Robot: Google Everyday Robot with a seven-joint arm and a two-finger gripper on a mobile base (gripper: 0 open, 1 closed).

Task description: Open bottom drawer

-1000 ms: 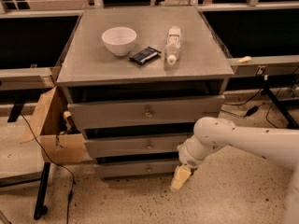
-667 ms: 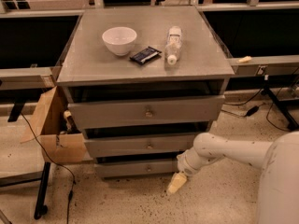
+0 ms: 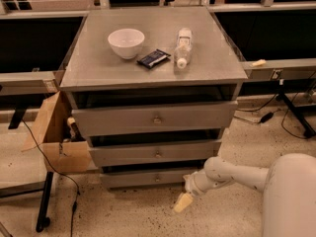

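The bottom drawer [image 3: 133, 178] is the narrowest, shortest grey front of three, low on the grey cabinet, with a small round knob [image 3: 157, 178] at its centre. It looks closed. The mid-sized drawer front [image 3: 155, 153] and the widest top front [image 3: 155, 118] are above it. My white arm comes in from the lower right. My gripper [image 3: 181, 203] hangs just in front of the bottom drawer's right end, below and right of the knob, its cream fingertip pointing down-left near the floor.
On the cabinet top [image 3: 98, 63] are a white bowl [image 3: 126, 42], a dark packet [image 3: 153, 59] and a lying plastic bottle [image 3: 182, 47]. A cardboard box [image 3: 52, 135] and a cable are left of the cabinet. Speckled floor is in front.
My arm has come down and my gripper has moved lower, closer to the floor. The drawers have not moved.
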